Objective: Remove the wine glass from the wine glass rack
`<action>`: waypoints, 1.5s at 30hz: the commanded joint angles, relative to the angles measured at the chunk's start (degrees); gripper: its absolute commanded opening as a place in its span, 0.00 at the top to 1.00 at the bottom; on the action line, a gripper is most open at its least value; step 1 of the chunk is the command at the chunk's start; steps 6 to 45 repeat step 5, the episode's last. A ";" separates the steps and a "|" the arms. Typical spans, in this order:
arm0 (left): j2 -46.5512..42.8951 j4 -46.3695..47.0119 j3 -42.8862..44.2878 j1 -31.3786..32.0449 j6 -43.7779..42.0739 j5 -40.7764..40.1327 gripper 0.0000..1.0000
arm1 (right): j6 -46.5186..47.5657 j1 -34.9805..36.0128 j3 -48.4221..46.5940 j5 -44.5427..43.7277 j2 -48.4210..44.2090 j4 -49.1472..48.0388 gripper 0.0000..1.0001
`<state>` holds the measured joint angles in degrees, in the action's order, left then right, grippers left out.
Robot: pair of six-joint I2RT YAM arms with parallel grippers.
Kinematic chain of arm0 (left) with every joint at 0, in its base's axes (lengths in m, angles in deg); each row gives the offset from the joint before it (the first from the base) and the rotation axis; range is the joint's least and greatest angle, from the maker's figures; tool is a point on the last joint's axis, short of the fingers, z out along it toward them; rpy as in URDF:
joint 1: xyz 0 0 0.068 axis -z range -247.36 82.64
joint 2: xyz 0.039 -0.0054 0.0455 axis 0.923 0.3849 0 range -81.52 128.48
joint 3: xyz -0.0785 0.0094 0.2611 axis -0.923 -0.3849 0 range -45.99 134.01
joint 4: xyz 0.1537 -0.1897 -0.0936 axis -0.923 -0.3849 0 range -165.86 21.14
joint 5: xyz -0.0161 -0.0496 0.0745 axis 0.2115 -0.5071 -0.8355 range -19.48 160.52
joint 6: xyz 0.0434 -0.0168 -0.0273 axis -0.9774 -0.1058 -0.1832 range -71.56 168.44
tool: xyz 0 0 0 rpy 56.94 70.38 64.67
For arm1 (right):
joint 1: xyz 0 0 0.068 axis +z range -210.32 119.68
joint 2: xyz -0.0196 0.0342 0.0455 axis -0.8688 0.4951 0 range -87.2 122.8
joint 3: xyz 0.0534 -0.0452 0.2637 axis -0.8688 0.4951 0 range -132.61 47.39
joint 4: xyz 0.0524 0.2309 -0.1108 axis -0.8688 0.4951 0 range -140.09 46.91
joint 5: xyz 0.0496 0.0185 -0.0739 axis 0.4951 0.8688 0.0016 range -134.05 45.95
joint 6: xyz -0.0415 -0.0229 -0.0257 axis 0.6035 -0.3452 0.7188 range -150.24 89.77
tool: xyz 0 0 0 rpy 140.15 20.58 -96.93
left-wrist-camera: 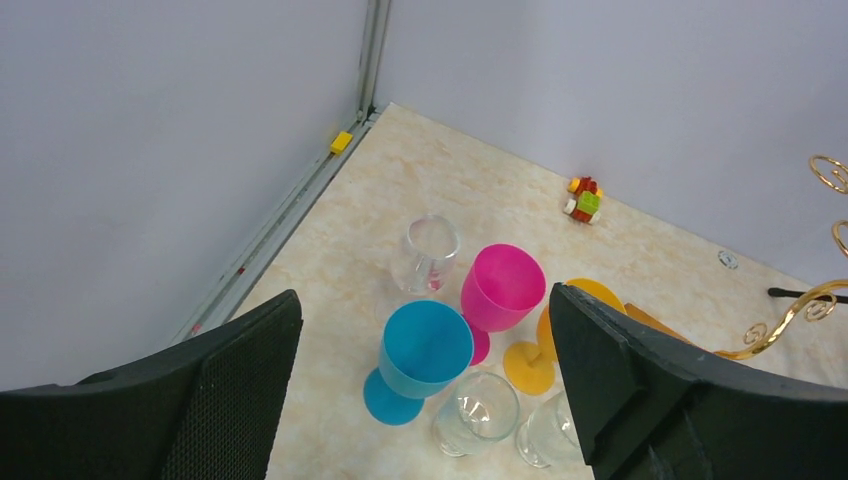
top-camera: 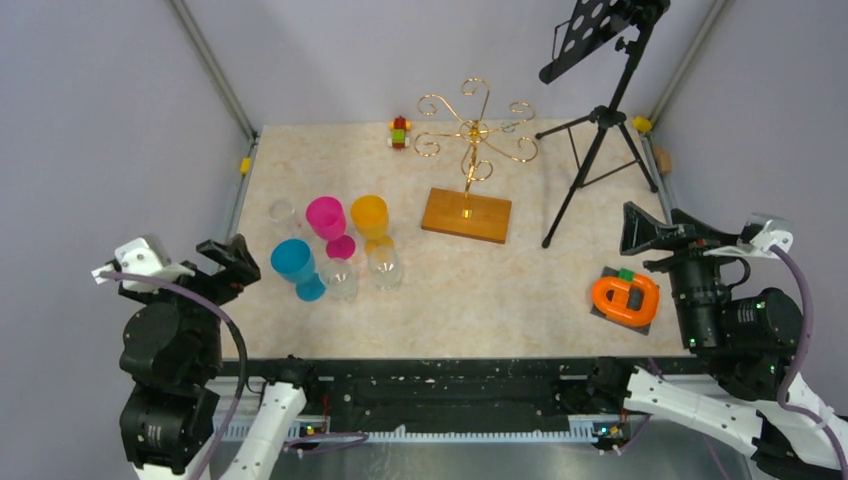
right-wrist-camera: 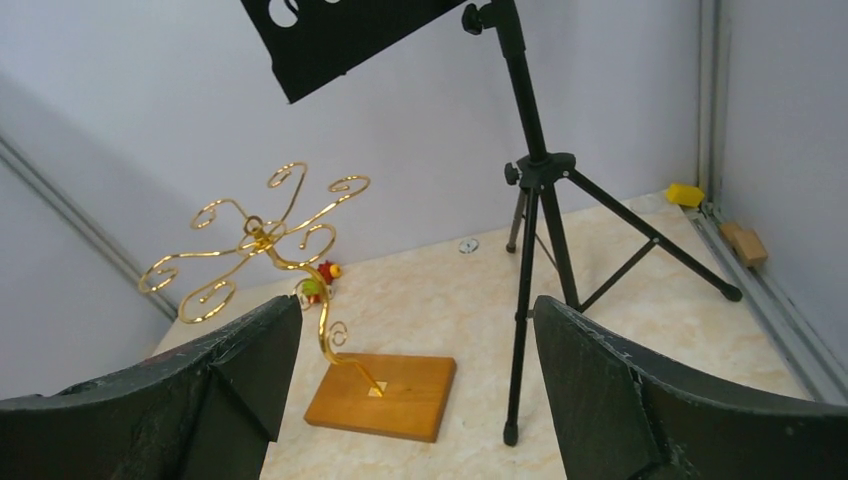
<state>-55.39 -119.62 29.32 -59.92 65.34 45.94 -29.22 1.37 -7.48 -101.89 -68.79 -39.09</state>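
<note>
The gold wire wine glass rack [top-camera: 472,128] stands on its orange-brown wooden base [top-camera: 466,214] at the table's middle back; no glass hangs on its scroll arms. It also shows in the right wrist view [right-wrist-camera: 262,240]. Blue [top-camera: 296,264], pink [top-camera: 327,218] and orange [top-camera: 370,217] wine glasses stand upright on the table at the left, with three clear glasses [top-camera: 339,277] among them. My left gripper [top-camera: 230,258] is open and empty, raised just left of this group. My right gripper [top-camera: 650,235] is open and empty at the right, facing the rack.
A black tripod stand [top-camera: 600,115] with a perforated tray stands right of the rack. An orange ring-shaped object [top-camera: 625,297] lies on a dark pad at the front right. A small brick toy [top-camera: 399,131] sits at the back wall. Grey walls enclose the table.
</note>
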 commanded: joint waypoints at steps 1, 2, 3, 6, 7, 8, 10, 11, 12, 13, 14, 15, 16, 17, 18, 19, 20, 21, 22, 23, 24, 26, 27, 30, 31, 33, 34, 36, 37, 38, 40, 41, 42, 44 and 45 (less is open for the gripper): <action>-2.34 0.29 -0.46 -0.23 -1.21 -2.01 0.03 | 0.70 -0.13 -0.48 -3.02 -0.89 1.44 0.12; -2.53 0.36 -0.43 -0.23 -1.32 -2.09 0.03 | 0.73 -0.16 -0.35 -3.18 -0.87 1.11 0.12; -2.59 0.33 -0.30 -0.24 -1.41 -2.35 0.02 | 0.66 -0.17 -0.21 -3.11 -0.87 0.76 0.12; -2.31 0.05 0.06 -0.24 -1.79 -2.26 0.02 | 0.69 -0.12 0.17 -2.98 -0.85 0.03 0.12; -2.31 0.05 0.06 -0.24 -1.79 -2.26 0.02 | 0.69 -0.12 0.17 -2.98 -0.85 0.03 0.12; -2.31 0.05 0.06 -0.24 -1.79 -2.26 0.02 | 0.69 -0.12 0.17 -2.98 -0.85 0.03 0.12; -2.31 0.05 0.06 -0.24 -1.79 -2.26 0.02 | 0.69 -0.12 0.17 -2.98 -0.85 0.03 0.12; -2.31 0.05 0.06 -0.24 -1.79 -2.26 0.02 | 0.69 -0.12 0.17 -2.98 -0.85 0.03 0.12; -2.31 0.05 0.06 -0.24 -1.79 -2.26 0.02 | 0.69 -0.12 0.17 -2.98 -0.85 0.03 0.12; -2.31 0.05 0.06 -0.24 -1.79 -2.26 0.02 | 0.69 -0.12 0.17 -2.98 -0.85 0.03 0.12; -2.31 0.05 0.06 -0.24 -1.79 -2.26 0.02 | 0.69 -0.12 0.17 -2.98 -0.85 0.03 0.12; -2.31 0.05 0.06 -0.24 -1.79 -2.26 0.02 | 0.69 -0.12 0.17 -2.98 -0.85 0.03 0.12; -2.31 0.05 0.06 -0.24 -1.79 -2.26 0.02 | 0.69 -0.12 0.17 -2.98 -0.85 0.03 0.12; -2.31 0.05 0.06 -0.24 -1.79 -2.26 0.02 | 0.69 -0.12 0.17 -2.98 -0.85 0.03 0.12; -2.31 0.05 0.06 -0.24 -1.79 -2.26 0.02 | 0.69 -0.12 0.17 -2.98 -0.85 0.03 0.12; -2.31 0.05 0.06 -0.24 -1.79 -2.26 0.02 | 0.69 -0.12 0.17 -2.98 -0.85 0.03 0.12; -2.31 0.05 0.06 -0.24 -1.79 -2.26 0.02 | 0.69 -0.12 0.17 -2.98 -0.85 0.03 0.12; -2.31 0.05 0.06 -0.24 -1.79 -2.26 0.02 | 0.69 -0.12 0.17 -2.98 -0.85 0.03 0.12; -2.31 0.05 0.06 -0.24 -1.79 -2.26 0.02 | 0.69 -0.12 0.17 -2.98 -0.85 0.03 0.12; -2.31 0.05 0.06 -0.24 -1.79 -2.26 0.02 | 0.69 -0.12 0.17 -2.98 -0.85 0.03 0.12; -2.31 0.05 0.06 -0.24 -1.79 -2.26 0.02 | 0.69 -0.12 0.17 -2.98 -0.85 0.03 0.12; -2.31 0.05 0.06 -0.24 -1.79 -2.26 0.02 | 0.69 -0.12 0.17 -2.98 -0.85 0.03 0.12; -2.31 0.05 0.06 -0.24 -1.79 -2.26 0.02 | 0.69 -0.12 0.17 -2.98 -0.85 0.03 0.12; -2.31 0.05 0.06 -0.24 -1.79 -2.26 0.02 | 0.69 -0.12 0.17 -2.98 -0.85 0.03 0.12; -2.31 0.05 0.06 -0.24 -1.79 -2.26 0.02 | 0.69 -0.12 0.17 -2.98 -0.85 0.03 0.12; -2.31 0.05 0.06 -0.24 -1.79 -2.26 0.02 | 0.69 -0.12 0.17 -2.98 -0.85 0.03 0.12; -2.31 0.05 0.06 -0.24 -1.79 -2.26 0.02 | 0.69 -0.12 0.17 -2.98 -0.85 0.03 0.12; -2.31 0.05 0.06 -0.24 -1.79 -2.26 0.02 | 0.69 -0.12 0.17 -2.98 -0.85 0.03 0.12; -2.31 0.05 0.06 -0.24 -1.79 -2.26 0.02 | 0.69 -0.12 0.17 -2.98 -0.85 0.03 0.12; -2.31 0.05 0.06 -0.24 -1.79 -2.26 0.02 | 0.69 -0.12 0.17 -2.98 -0.85 0.03 0.12; -2.31 0.05 0.06 -0.24 -1.79 -2.26 0.02 | 0.69 -0.12 0.17 -2.98 -0.85 0.03 0.12; -2.31 0.05 0.06 -0.24 -1.79 -2.26 0.02 | 0.69 -0.12 0.17 -2.98 -0.85 0.03 0.12; -2.31 0.05 0.06 -0.24 -1.79 -2.26 0.02 | 0.69 -0.12 0.17 -2.98 -0.85 0.03 0.12; -2.31 0.05 0.06 -0.24 -1.79 -2.26 0.02 | 0.69 -0.12 0.17 -2.98 -0.85 0.03 0.12; -2.31 0.05 0.06 -0.24 -1.79 -2.26 0.02 | 0.69 -0.12 0.17 -2.98 -0.85 0.03 0.12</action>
